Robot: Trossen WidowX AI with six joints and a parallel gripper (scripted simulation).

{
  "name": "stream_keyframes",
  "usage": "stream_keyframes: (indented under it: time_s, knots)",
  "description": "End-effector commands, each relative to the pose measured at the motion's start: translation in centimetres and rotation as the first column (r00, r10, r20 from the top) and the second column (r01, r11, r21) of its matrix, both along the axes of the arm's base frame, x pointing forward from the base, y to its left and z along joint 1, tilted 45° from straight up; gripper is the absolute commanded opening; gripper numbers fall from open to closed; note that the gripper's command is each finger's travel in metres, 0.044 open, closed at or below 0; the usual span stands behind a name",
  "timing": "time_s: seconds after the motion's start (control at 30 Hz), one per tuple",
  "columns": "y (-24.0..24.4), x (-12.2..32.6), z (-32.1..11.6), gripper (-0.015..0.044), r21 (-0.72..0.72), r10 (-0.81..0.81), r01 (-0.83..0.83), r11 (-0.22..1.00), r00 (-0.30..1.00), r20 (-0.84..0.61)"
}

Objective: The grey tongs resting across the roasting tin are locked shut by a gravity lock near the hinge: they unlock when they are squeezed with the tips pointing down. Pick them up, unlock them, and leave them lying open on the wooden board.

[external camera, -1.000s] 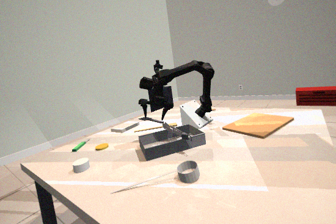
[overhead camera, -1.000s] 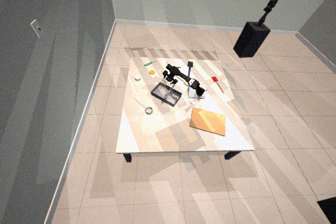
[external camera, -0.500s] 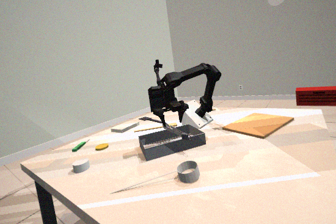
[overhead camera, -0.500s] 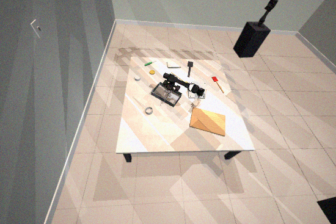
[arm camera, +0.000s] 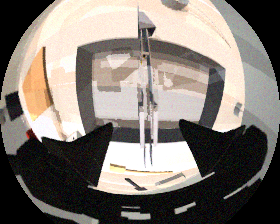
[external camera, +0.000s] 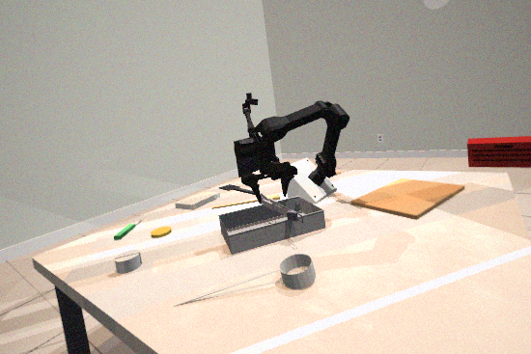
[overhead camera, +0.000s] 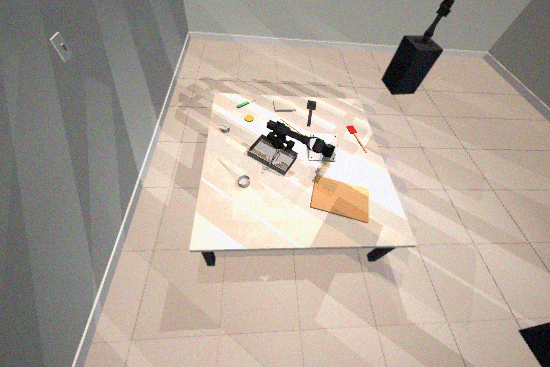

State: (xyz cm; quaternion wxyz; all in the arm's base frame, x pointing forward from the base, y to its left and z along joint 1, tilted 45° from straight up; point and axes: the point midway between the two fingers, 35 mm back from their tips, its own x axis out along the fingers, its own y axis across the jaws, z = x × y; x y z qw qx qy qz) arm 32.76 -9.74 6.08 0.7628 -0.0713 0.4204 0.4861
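Note:
The grey tongs (overhead camera: 274, 157) (external camera: 276, 206) (arm camera: 145, 80) lie across the dark roasting tin (overhead camera: 265, 163) (external camera: 261, 236) (arm camera: 84, 90), over its near and far walls. Their two arms look close together. In the wrist view the wider hinge end is at the top and the tips point toward the gripper side. My gripper (external camera: 272, 198) (arm camera: 147, 124) is open and empty, pointing down just above the far part of the tongs, with one finger on each side of the arms. The wooden board (overhead camera: 340, 200) (external camera: 410, 201) (arm camera: 36, 87) lies flat, apart from the tin, with nothing on it.
A grey ring with a long thin handle (overhead camera: 243, 181) (external camera: 297, 280) lies near the tin. A small grey cylinder (external camera: 127, 262), a yellow disc (overhead camera: 249, 118) (external camera: 161, 231), a green-handled tool (overhead camera: 243, 104) (external camera: 125, 231) and a red-headed spatula (overhead camera: 352, 129) lie around the table.

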Motion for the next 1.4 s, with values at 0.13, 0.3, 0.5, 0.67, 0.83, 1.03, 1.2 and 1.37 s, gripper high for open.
stream_keyframes:
  time_s: [0.13, 0.3, 0.5, 0.67, 0.83, 1.03, 1.2, 1.37]
  knots:
    - [1.0, 0.3, -1.0, 0.044, 0.003, -0.001, 0.001, 1.0, 1.0, -0.004]
    - [1.5, 0.4, -1.6, 0.044, 0.003, -0.001, 0.001, 1.0, 1.0, -0.004]
    - [2.2, 0.6, -2.3, 0.044, 0.003, -0.001, 0.001, 1.0, 1.0, -0.004]
    - [2.8, 0.7, -2.9, 0.044, 0.004, -0.001, 0.001, 1.0, 1.0, -0.003]
    - [3.4, 0.8, -3.4, 0.044, 0.004, -0.001, 0.001, 1.0, 1.0, -0.003]
    - [4.1, 0.9, -4.1, 0.044, 0.006, 0.0, 0.0, 1.0, 1.0, -0.003]
    - [3.9, 0.9, -4.0, 0.0388, 0.001, 0.003, -0.003, 1.0, 1.0, -0.001]
    - [3.9, 0.9, -4.0, 0.0256, 0.001, 0.003, -0.003, 1.0, 1.0, -0.001]
